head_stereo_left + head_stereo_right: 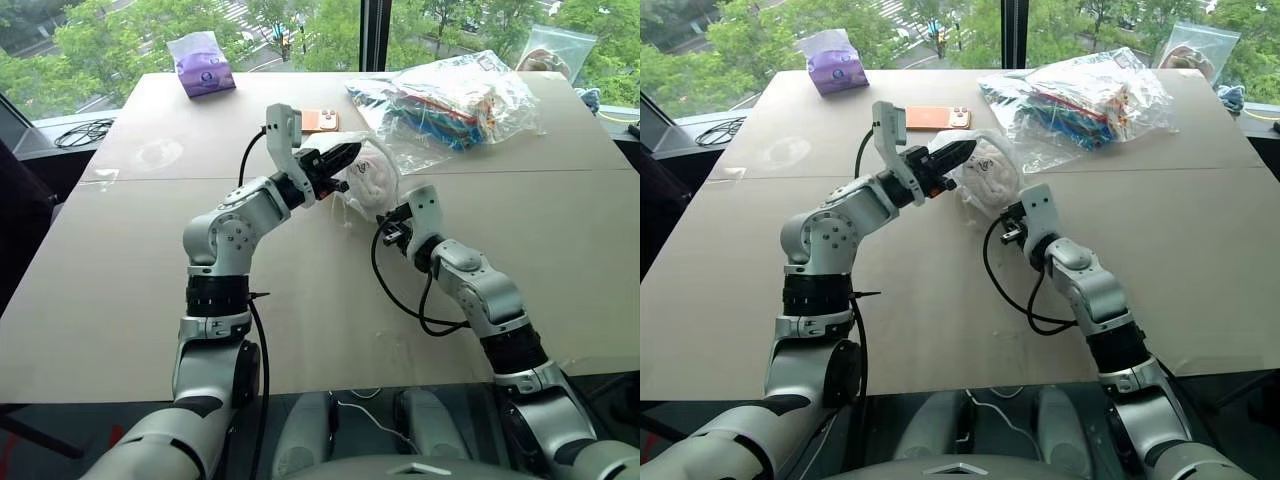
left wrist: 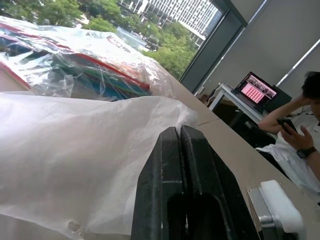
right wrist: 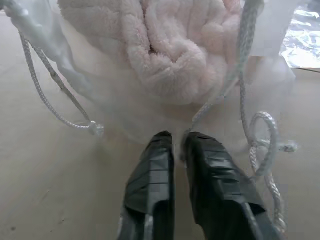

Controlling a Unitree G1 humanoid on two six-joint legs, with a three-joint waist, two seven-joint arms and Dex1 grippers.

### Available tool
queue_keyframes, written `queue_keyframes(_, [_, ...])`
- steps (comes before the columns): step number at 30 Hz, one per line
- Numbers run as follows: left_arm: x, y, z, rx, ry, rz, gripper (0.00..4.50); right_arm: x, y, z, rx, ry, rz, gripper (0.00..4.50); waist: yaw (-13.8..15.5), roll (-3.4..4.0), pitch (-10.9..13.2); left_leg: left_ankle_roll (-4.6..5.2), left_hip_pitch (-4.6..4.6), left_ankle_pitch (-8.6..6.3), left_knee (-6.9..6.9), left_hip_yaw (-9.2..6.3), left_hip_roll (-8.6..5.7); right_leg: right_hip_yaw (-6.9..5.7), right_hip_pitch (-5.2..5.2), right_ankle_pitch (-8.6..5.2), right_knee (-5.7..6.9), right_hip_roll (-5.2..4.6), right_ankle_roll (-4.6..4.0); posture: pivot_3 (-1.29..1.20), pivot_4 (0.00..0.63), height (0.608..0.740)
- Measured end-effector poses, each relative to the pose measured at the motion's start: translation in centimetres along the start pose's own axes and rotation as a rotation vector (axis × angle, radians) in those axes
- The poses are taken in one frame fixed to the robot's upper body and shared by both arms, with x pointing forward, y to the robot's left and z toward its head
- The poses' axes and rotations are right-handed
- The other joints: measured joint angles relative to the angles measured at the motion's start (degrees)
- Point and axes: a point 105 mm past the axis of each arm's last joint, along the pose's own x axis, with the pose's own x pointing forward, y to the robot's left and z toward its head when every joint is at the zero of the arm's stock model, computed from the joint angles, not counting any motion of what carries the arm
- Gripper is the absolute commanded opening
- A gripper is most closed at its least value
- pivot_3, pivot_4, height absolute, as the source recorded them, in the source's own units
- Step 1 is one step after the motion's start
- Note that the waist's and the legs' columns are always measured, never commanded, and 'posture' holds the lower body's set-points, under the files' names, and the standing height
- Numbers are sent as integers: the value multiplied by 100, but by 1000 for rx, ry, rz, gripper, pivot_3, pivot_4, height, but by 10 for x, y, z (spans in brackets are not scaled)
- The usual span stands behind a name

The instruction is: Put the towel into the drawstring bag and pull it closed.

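The drawstring bag (image 1: 388,160) hangs mid-table, thin and translucent, its upper edge lifted off the wood. My left gripper (image 1: 347,155) is shut on that edge; in the left wrist view the white fabric (image 2: 75,150) lies against the closed fingers (image 2: 200,170). The towel (image 3: 165,45), a pale fluffy bundle, sits inside the bag behind the mouth. My right gripper (image 3: 177,142) is low at the near side of the bag, closing with a white cord (image 3: 220,90) running in between its fingers. A second cord (image 3: 50,100) hangs loose with a knot at its end.
A clear plastic bag of colourful items (image 1: 450,100) lies just behind the drawstring bag. A purple-and-white tissue pack (image 1: 202,63) is at the back left, an orange flat item (image 1: 320,121) behind my left gripper. A person sits by a laptop (image 2: 255,90) off the table.
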Motion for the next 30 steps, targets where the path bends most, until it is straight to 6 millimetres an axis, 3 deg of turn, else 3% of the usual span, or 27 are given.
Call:
queue_keyframes(6, [-2, 1, -2, 1, 1, 5, 0, 3, -1, 0, 61, -18, -9, 75, -7, 0, 0, -2, 1, 1, 0, -1, 0, 1, -1, 0, 4, 1, 0, 0, 150, 740])
queue_keyframes(12, [-3, 2, -1, 3, 0, 3, 0, -8, 11, 39, 386, -190, 127, 75, -5, 0, 0, -2, 1, 1, 0, -3, 5, -1, -1, 0, 7, 0, 0, 0, 150, 740])
queue_keyframes(15, [-8, -3, 8, -27, -37, -60, 818, -25, 15, 63, 604, -278, 251, 0, -3, 1, 0, -1, 1, 1, 0, -4, 9, -3, 0, 0, 7, -1, 0, 0, 150, 740])
queue_keyframes(19, [-14, -7, 15, 30, -82, -68, 2717, -42, -2, 75, 793, -332, 286, 0, 1, 2, 0, 19, 3, -11, 0, -3, 6, -1, 1, 0, 8, -4, -1, 0, 150, 740])
queue_keyframes(20, [-15, -5, 14, 32, -85, -60, 2717, -43, -4, 76, 806, -340, 281, 0, 0, 3, 0, 19, 4, -11, 0, -1, 5, 0, 1, 0, 10, -4, -1, 0, 150, 740])
queue_keyframes(23, [-36, 7, 3, 17, -63, -10, 2717, -48, -17, 87, 884, -394, 250, 0, -83, 5, 0, 21, 11, -12, -2, 5, 7, 7, -4, 0, 21, 1, -1, 0, 150, 740])
queue_keyframes(30, [-130, 67, -31, 187, 193, 267, 2717, -55, -35, 97, 970, -461, 190, 0, -163, 14, 5, 21, 11, -12, -11, 16, 12, 22, -22, -2, 33, 14, -4, 0, 150, 740])
